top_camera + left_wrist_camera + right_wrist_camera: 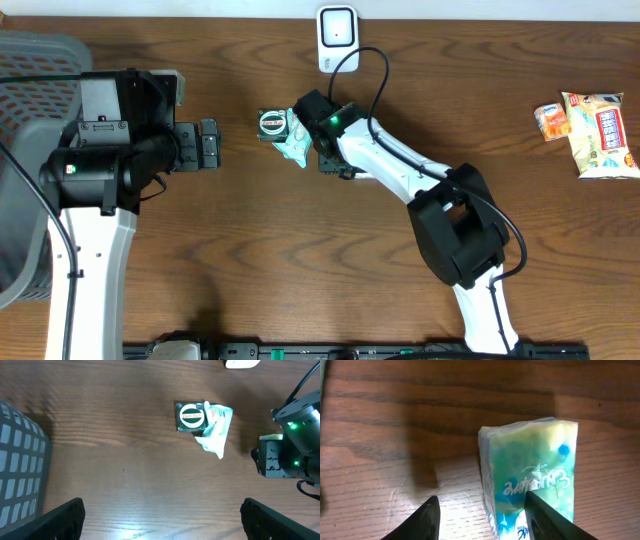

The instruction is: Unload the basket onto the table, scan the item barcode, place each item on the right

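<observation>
Presently logged on table point(250, 250) near scanner point(337, 38): tissue packet point(296, 147) touching tin point(272, 123), part-open right gripper point(481, 505) over another packet's edge, clamping nothing; left gripper point(162, 502) spread wide, well apart, holding nothing.

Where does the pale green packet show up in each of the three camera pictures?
Overhead: the pale green packet lies a little above and left of centre.
Left wrist: up and right of centre.
Right wrist: at most a sliver at the left edge; the packet close up is a different one.
Shared landmark: the dark box with a round label lies against the packet in the overhead and left wrist views. The right wrist view does not show it.
</observation>
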{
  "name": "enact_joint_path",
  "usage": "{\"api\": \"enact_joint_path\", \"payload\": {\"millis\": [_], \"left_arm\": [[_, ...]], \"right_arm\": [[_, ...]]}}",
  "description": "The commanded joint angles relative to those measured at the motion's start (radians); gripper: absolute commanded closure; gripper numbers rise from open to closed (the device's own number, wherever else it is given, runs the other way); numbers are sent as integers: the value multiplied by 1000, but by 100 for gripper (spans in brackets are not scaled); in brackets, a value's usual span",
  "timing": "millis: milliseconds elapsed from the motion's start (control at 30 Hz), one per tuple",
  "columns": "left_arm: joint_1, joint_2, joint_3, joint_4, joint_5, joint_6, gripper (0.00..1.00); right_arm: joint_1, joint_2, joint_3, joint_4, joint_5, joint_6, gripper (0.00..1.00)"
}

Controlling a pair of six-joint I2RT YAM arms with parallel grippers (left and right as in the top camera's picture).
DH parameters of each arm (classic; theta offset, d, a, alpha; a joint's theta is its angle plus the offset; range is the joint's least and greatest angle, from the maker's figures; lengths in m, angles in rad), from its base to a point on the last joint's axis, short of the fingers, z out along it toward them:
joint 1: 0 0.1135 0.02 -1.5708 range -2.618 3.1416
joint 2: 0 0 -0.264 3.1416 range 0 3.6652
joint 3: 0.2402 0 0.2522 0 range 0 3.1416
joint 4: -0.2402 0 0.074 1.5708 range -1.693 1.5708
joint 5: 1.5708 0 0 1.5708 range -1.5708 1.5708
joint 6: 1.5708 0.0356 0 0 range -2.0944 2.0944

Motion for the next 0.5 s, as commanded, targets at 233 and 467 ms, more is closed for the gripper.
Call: {"api": "enact_joint_path", "payload": {"millis": [233, 467], "left_arm": [[5, 3, 7, -2, -6, 10, 2], [5, 3, 7, -2, -6, 10, 2]], "right_arm": [[-11, -31, 53, -59, 53, -13, 44], [-11, -25, 14, -31, 64, -12, 47]]}}
